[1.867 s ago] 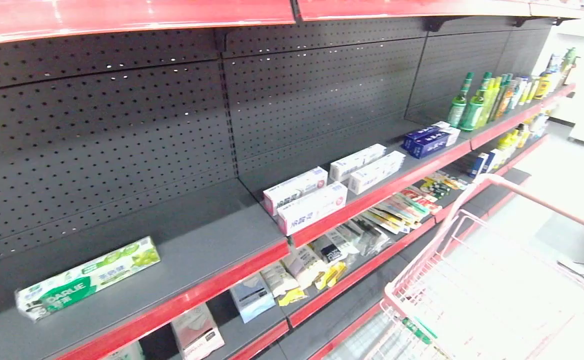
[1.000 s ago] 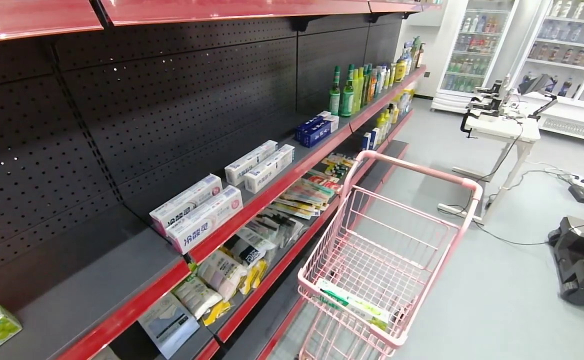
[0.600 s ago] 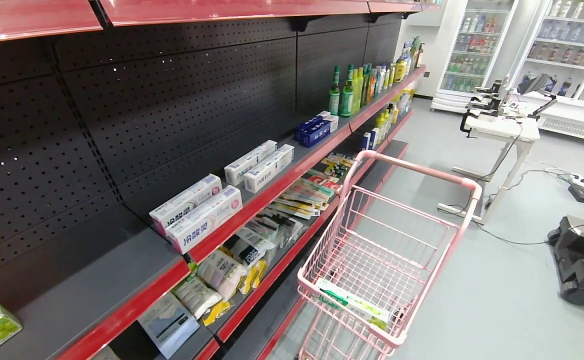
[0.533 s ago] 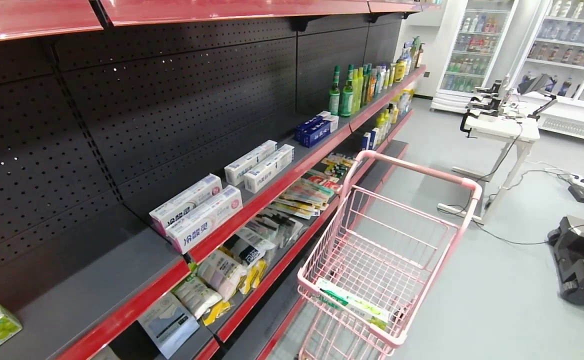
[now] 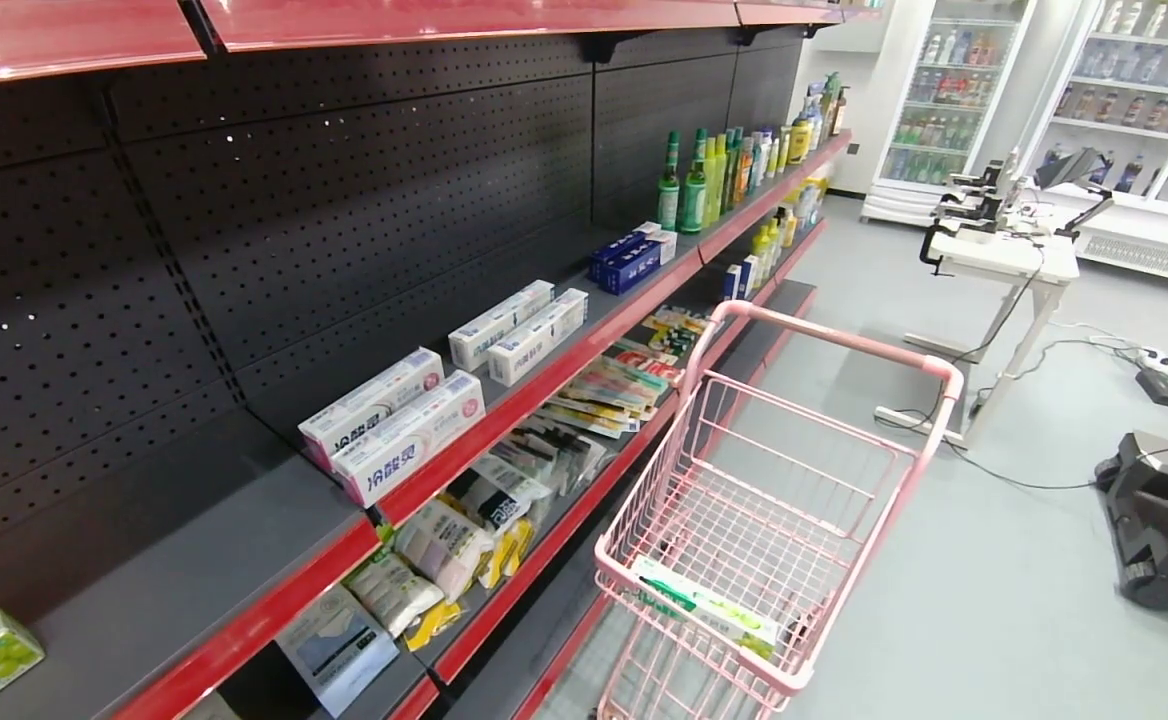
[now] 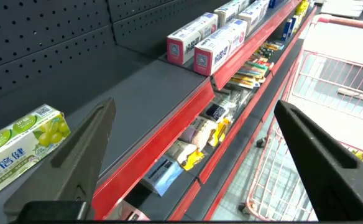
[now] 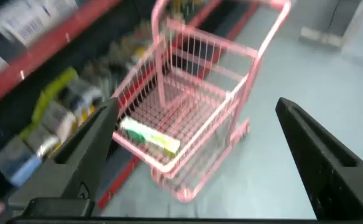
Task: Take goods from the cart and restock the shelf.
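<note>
The left gripper [image 6: 195, 104] has two matt, dark grey fingers [image 6: 82, 155]. They are flat-sided wedges, broad at the root and narrowing to blunt tips, with a lighter bevelled strip along each inner face. They rise from a black crossbar [image 6: 51, 210] with a softly rounded edge. The right gripper [image 7: 197, 102] is built the same way, its fingers [image 7: 321, 155] plain charcoal wedges with the same pale bevel. In the head view, at about 4 o'clock, a separate robot on the floor shows as blocky dark grey housings, smooth and faintly glossy, topped by a rounded grey joint cap.
</note>
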You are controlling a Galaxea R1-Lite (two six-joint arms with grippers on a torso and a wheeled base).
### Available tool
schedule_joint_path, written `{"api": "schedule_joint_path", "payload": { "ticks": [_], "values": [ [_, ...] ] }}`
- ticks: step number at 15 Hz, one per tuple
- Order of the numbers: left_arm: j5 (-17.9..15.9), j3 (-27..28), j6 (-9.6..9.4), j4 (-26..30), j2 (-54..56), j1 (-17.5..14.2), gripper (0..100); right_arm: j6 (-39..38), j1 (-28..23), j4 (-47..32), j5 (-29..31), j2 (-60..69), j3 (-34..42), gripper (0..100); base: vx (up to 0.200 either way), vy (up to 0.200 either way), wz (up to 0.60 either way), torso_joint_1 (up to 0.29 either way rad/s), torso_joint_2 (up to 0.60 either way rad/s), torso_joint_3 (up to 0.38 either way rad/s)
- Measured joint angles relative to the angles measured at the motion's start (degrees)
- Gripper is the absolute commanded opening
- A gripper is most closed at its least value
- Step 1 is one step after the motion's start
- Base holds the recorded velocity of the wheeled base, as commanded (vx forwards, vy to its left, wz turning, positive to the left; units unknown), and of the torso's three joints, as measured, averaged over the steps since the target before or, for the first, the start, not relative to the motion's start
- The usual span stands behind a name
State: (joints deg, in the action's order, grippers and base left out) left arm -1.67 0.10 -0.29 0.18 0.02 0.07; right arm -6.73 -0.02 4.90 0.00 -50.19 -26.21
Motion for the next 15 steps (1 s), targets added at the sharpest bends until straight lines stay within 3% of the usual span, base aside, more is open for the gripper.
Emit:
{"api": "schedule_joint_path", "payload": {
  "ticks": [2, 7, 15],
  "values": [
    [0.0, 0.0, 0.0, 0.0, 0.0, 0.0, 100, 2.4, 0.1, 2.0, -3.1, -16.1, -1.6, 100, 0.0, 0.0, 0.0, 0.0, 0.0, 0.0],
    [0.0, 0.0, -0.04, 0.0, 0.0, 0.0, 100, 17.6, 2.6, 4.9, -10.4, -48.4, -7.6, 100, 0.0, 0.0, 0.0, 0.0, 0.0, 0.0],
    [0.0, 0.0, -0.04, 0.0, 0.0, 0.0, 100, 33.3, 5.3, 5.1, -11.0, -74.6, -22.1, 100, 0.0, 0.0, 0.0, -0.053, 0.12, 0.061]
  ]
}}
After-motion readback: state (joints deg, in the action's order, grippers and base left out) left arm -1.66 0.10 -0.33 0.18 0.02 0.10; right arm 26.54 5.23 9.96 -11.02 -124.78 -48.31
